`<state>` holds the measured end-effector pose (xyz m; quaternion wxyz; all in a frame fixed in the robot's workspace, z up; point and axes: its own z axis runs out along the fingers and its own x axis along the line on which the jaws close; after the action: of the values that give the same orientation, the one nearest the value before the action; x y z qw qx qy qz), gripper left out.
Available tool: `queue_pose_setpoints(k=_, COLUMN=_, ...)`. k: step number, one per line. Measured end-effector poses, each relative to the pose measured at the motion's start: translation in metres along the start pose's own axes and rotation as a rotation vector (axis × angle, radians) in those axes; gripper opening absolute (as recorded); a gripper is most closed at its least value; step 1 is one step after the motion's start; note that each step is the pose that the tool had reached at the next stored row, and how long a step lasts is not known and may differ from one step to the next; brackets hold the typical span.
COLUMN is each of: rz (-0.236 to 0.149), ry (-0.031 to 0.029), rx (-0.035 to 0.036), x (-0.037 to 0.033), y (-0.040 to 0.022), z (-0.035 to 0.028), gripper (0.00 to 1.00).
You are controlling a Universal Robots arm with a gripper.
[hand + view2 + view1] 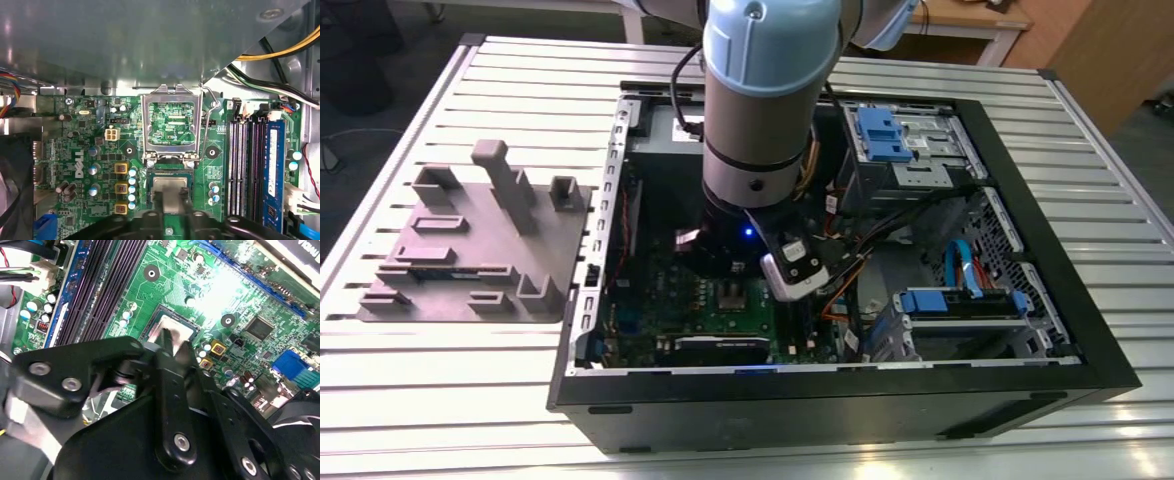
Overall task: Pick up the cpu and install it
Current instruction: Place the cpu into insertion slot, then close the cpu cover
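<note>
Here, at the exterior view's left, a grey moulded plastic fixture (474, 250) sits on the slatted metal desk (427, 380). Beside it stands the open black computer case (827, 405), and the arm reaches down over the green motherboard (667, 320). The small square silver-topped cpu (171, 184) lies flat in the socket, below the raised metal load frame (171, 93). The gripper's (175, 341) black fingers (170, 390) are drawn almost together, their tips right over the chip; contact cannot be told. Blue drive brackets (961, 300) lie further right.
</note>
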<state>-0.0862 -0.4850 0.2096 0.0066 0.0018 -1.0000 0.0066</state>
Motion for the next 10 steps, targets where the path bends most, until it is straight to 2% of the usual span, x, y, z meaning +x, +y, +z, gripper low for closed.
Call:
queue_pose_setpoints(k=2, rz=0.000, ry=0.0002, rx=0.0001, x=0.0000, y=-0.0001, z=-0.0001, gripper=0.17)
queue_pose_setpoints(k=3, rz=0.000, ry=0.0003, rx=0.0002, x=0.0000, y=-0.0001, z=-0.0001, gripper=0.17)
queue_pose_setpoints(k=4, rz=0.000, ry=0.0004, rx=0.0002, x=0.0000, y=-0.0001, z=-0.0002, gripper=0.11)
queue_pose_setpoints(k=10, rz=0.000, ry=0.0013, rx=0.0002, x=0.0000, y=-0.0001, z=-0.0002, gripper=0.10)
